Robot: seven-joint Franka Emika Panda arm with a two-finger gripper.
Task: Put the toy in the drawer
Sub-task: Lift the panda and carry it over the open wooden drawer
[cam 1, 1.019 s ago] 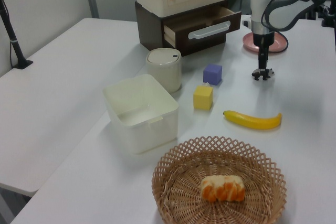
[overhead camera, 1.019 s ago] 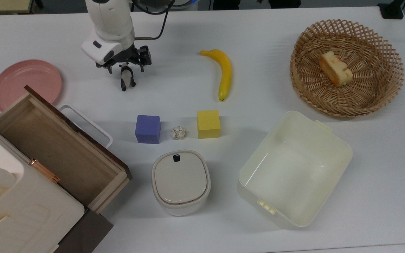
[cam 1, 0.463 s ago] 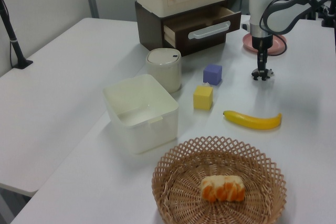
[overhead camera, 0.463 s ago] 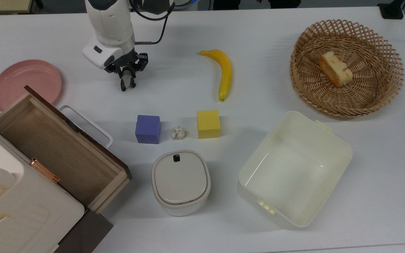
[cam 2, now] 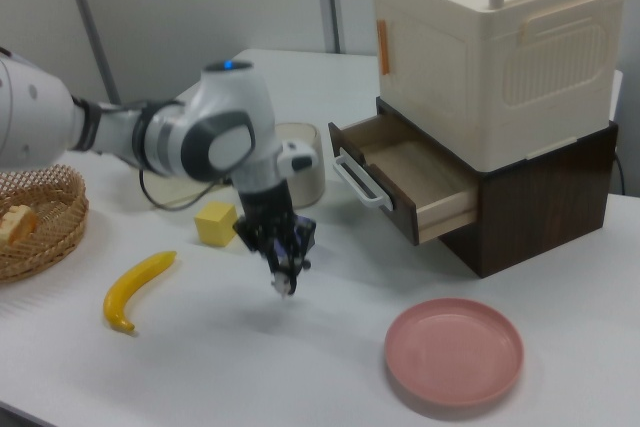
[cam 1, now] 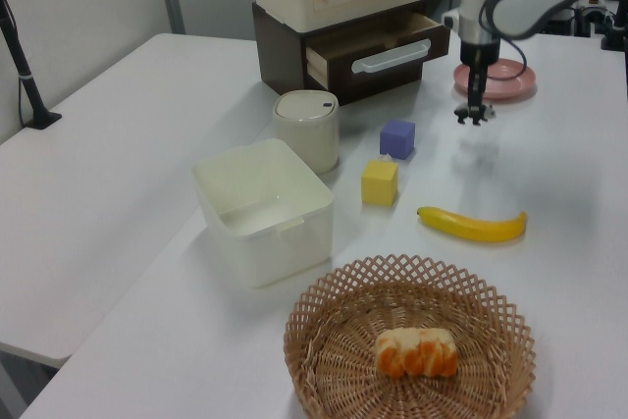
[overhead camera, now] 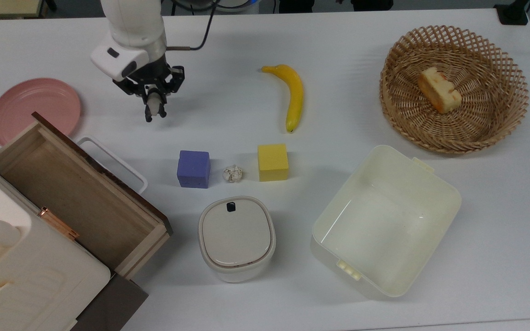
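The robot's black jaws (overhead camera: 153, 103) were clenched on the tiny black-and-white panda toy (overhead camera: 153, 108), lifted off the white counter (overhead camera: 228, 115) near the open light-wood drawer (overhead camera: 76, 202), so dropping it inside was left.

You get bright, even overhead light in all three views, with no harsh hotspots. In the top view the white surface (overhead camera: 384, 55) reads slightly bluish and shadows are soft: a faint smudge beneath the hand (overhead camera: 153, 103), a pale one beside the yellow cube (overhead camera: 273, 162), a darker one under the open drawer (overhead camera: 76, 197). The cream tub (overhead camera: 384, 220) shows thin glints along its inner floor. In the left view a faint blurred shadow sits on the surface (cam 1: 549, 144) below the hand (cam 1: 475, 117), and far objects look soft. In the right view the hand (cam 2: 285, 272) and arm are smeared by motion blur, and the pink plate (cam 2: 455, 352) looks slightly hazy.
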